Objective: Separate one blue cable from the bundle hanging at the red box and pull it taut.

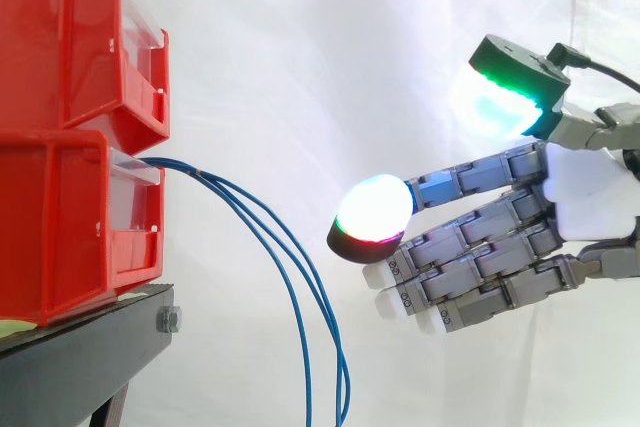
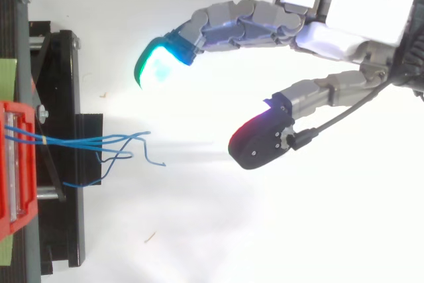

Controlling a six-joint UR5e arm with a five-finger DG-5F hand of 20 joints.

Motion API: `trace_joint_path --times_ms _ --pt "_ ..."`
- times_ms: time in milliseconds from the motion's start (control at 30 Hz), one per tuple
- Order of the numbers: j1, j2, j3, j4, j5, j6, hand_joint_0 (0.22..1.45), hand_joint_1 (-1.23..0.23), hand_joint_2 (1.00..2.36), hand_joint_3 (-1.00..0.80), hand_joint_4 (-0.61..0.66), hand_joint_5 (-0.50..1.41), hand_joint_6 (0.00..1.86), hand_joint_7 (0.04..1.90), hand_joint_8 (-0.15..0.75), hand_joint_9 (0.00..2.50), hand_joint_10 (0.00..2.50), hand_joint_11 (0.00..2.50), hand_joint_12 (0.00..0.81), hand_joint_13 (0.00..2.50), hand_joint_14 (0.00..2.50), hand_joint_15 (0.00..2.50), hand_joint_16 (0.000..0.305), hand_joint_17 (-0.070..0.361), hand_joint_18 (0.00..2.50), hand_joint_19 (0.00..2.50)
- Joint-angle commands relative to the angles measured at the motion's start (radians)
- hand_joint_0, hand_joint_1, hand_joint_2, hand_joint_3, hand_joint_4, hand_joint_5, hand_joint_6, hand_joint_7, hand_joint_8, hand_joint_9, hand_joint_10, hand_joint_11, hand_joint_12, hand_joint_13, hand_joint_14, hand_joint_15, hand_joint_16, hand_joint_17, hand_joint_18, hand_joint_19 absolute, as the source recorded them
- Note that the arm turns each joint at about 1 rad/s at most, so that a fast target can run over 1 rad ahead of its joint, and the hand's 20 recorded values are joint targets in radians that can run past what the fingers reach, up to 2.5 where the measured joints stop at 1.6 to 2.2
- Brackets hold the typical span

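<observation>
Cables [image 2: 73,141] three, blue; red bins [image 1: 60,227] two; hand [image 1: 585,197] apart.

side view: level, close, facing white cloth curtain [image 1: 300,47] | top view: overhead, straight down, close | shared: red plastic bins [image 1: 70,147] at left, black metal stand [image 1: 90,337], thin blue cables [image 2: 73,142], grey jointed hand [image 1: 590,197]

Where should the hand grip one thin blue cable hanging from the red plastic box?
Probably pinch the outermost thin blue cable mid-droop, from the side of the open hand: strands fan apart there, but bunch at the red plastic box.
</observation>
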Motion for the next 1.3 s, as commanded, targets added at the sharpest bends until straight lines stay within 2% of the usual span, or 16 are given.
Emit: trace_joint_path --times_ms 0,167,433,500,600,633,733,1267 --pt "0.000 0.000 0.000 0.001 0.011 -0.018 0.47 -0.67 1.00 -0.50 0.15 -0.22 0.50 0.80 0.247 0.39 0.00 0.20 0.254 0.36 0.00 0.02 0.027 0.062 0.25 0.02" --pt "0.000 -0.043 0.003 0.006 0.010 -0.021 0.48 -0.67 1.00 -0.50 0.15 -0.22 0.50 0.80 0.248 0.39 0.00 0.20 0.254 0.37 0.00 0.03 0.027 0.061 0.25 0.02" --pt "-0.002 -0.078 0.015 0.047 0.008 -0.015 0.48 -0.67 1.00 -0.50 0.16 -0.22 0.50 0.80 0.248 0.39 0.01 0.20 0.254 0.37 0.00 0.03 0.027 0.060 0.25 0.01" --pt "-0.005 -0.108 0.033 0.060 0.002 0.005 0.48 -0.67 1.00 -0.50 0.16 -0.22 0.50 0.80 0.248 0.39 0.01 0.20 0.254 0.37 0.00 0.03 0.027 0.060 0.25 0.02" --pt "-0.006 -0.120 0.056 0.057 0.002 0.017 0.48 -0.67 1.00 -0.50 0.16 -0.22 0.50 0.80 0.248 0.39 0.00 0.20 0.254 0.37 0.00 0.04 0.027 0.060 0.25 0.01" --pt "-0.011 -0.135 0.067 0.060 -0.009 0.028 0.48 -0.67 1.00 -0.50 0.16 -0.22 0.50 0.80 0.247 0.39 0.01 0.21 0.254 0.37 0.00 0.04 0.027 0.060 0.25 0.01" --pt "-0.014 -0.137 0.073 0.063 -0.024 0.035 0.48 -0.67 1.00 -0.50 0.15 -0.22 0.50 0.80 0.248 0.40 0.01 0.22 0.253 0.38 0.00 0.04 0.027 0.060 0.25 0.02" --pt "-0.019 -0.137 0.075 0.073 -0.035 0.040 0.49 -0.68 1.00 -0.50 0.17 -0.21 0.50 0.82 0.251 0.48 0.01 0.26 0.243 0.41 0.00 0.06 0.025 0.055 0.26 0.02"
